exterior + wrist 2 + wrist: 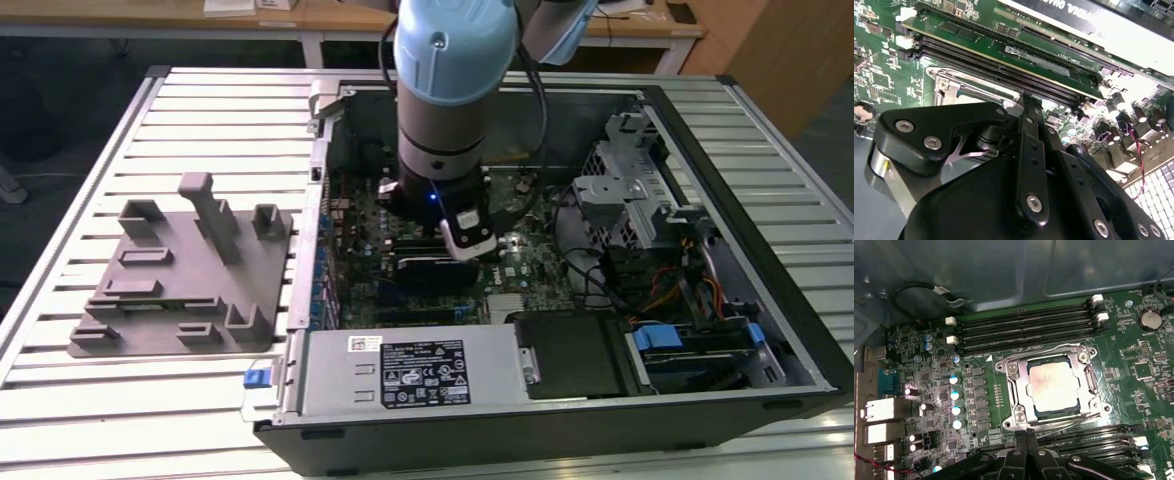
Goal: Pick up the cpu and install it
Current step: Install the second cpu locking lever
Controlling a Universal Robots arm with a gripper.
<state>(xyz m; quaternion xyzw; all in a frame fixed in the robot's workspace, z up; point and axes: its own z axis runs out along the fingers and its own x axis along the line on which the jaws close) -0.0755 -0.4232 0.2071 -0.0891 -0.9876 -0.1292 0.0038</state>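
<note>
Inside the open computer case (561,250), over the green motherboard (1134,390): the gripper (1026,436), hanging from the arm straight down into the chassis. Fingers (1031,145) pressed together into one thin black blade, nothing pinched between them, tip just beside the socket's near edge. In the socket (1054,385) itself, the cpu (1053,384), silvery top up, lying flat and square inside the metal frame, with the frame's bright border around it on all sides. Seated, so far as can be judged, which would explain the empty, closed fingers: nothing left to carry. A thin wire lever (1064,424) running along the socket's side nearest the gripper, a likely reason for the narrow tip sitting so close there. Memory slots (1024,330) flanking the socket on the far side, more on the near side. Outside the case, on the slatted table (214,110), a grey tray (187,275) with upright posts, well apart from the socket.
</note>
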